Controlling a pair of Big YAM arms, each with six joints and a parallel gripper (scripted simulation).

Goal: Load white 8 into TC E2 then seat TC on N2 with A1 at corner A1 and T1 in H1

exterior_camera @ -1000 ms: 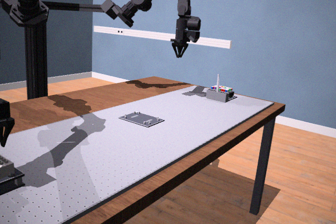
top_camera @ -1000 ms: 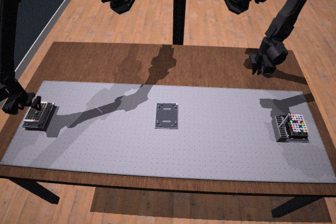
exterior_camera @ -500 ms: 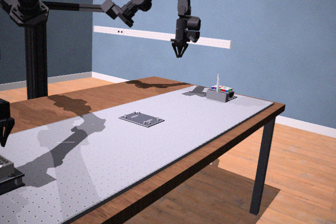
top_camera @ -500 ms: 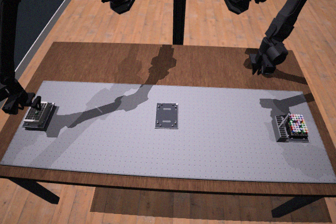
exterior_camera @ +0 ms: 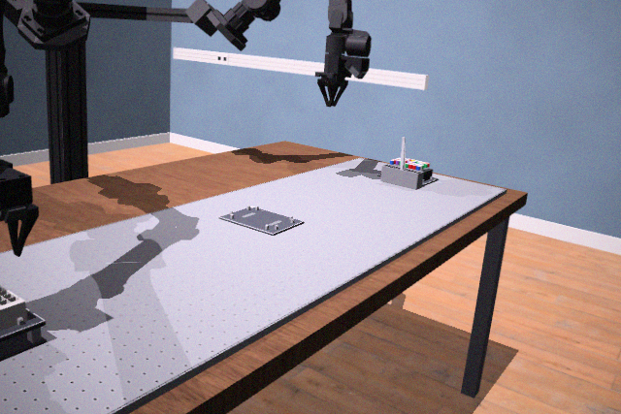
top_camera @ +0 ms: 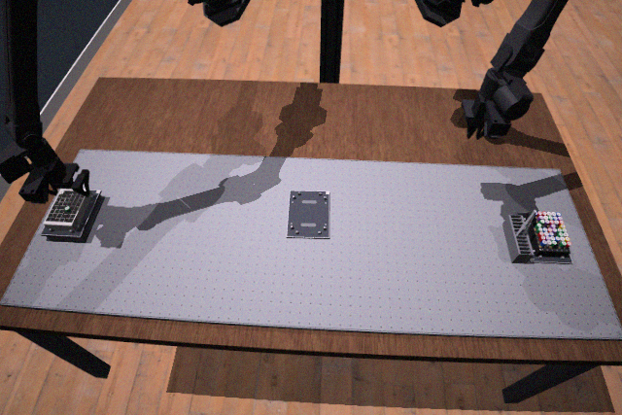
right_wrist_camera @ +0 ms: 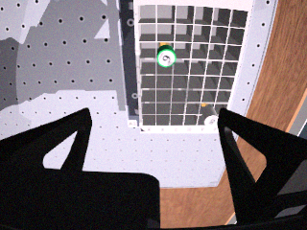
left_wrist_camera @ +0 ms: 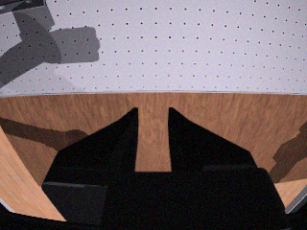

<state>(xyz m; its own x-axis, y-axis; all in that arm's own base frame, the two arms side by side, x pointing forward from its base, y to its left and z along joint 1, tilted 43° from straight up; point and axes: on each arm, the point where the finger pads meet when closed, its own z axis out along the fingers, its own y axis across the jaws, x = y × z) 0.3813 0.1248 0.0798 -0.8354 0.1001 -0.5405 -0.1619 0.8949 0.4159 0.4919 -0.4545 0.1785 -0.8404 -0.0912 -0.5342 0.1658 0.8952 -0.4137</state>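
The tube carrier TC (top_camera: 63, 207) sits on the raised nest N2 (top_camera: 67, 229) at the mat's end on the right arm's side. It also shows in the right wrist view (right_wrist_camera: 186, 57). One vial with a white and green cap (right_wrist_camera: 167, 57) stands in one of its wells. My right gripper (top_camera: 54, 187) hangs open and empty just above and behind TC (exterior_camera: 10, 306). The vial rack R1 (top_camera: 551, 233) holds several coloured vials at the other end. The forceps T1 (exterior_camera: 403, 148) stand in holder H1 (top_camera: 520, 239) beside it. My left gripper (top_camera: 477, 131) is high above the bare wood behind R1, its fingers close together with nothing between them.
A flat dark plate with locator pins (top_camera: 308, 213) lies empty at the mat's middle. A black gantry post (top_camera: 332, 14) stands behind the table.
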